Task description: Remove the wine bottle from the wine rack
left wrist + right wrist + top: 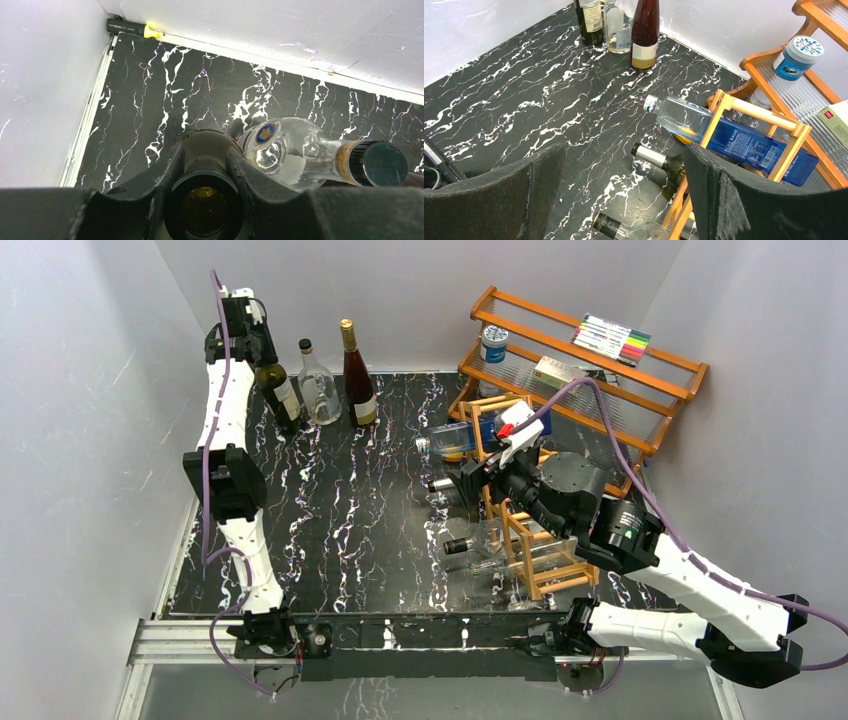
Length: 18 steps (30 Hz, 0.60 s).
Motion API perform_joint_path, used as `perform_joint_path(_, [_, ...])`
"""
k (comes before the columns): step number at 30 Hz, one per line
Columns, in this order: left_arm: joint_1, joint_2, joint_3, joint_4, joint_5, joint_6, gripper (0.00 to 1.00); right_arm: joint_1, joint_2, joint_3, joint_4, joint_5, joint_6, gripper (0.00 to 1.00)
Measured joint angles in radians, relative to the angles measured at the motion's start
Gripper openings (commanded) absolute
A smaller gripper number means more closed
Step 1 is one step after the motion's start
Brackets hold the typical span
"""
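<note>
R tool (621,172) wide open, empty, above rack (715,114). Just under it, in the gap: dark wine bottle (651,156) lying in a cell, neck sticking out over the surface (524,100). Beyond that, blue bottle (729,137). Glass, so prob. heavy, slick, breakable; take it by the neck, draw out lengthwise. L tool (205,150) clamped on green bottle (204,205) neck.

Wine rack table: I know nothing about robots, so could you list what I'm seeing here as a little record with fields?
Left gripper: shut on the neck of the dark green bottle, which stands upright at the far left
Right gripper: open, holding nothing, over the bottle necks at the wine rack
Lying in the rack: blue-labelled bottle, silver-necked bottle, black-capped bottle
Standing beside the green one: clear bottle, red bottle
</note>
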Motion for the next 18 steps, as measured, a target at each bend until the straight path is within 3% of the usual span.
perform_joint_path(14, [0.0, 0.046, 0.048, 0.048, 0.012, 0.023, 0.02, 0.0, 0.012, 0.021, -0.02, -0.001, 0.0, 0.98])
perform_joint_path(16, [0.0, 0.048, 0.048, 0.054, 0.014, 0.023, 0.14, 0.0, 0.013, 0.021, -0.022, -0.001, 0.0, 0.98])
perform_joint_path(18, [0.0, 0.052, 0.048, 0.065, 0.015, 0.023, 0.35, 0.0, 0.014, 0.021, -0.023, -0.002, 0.0, 0.98])
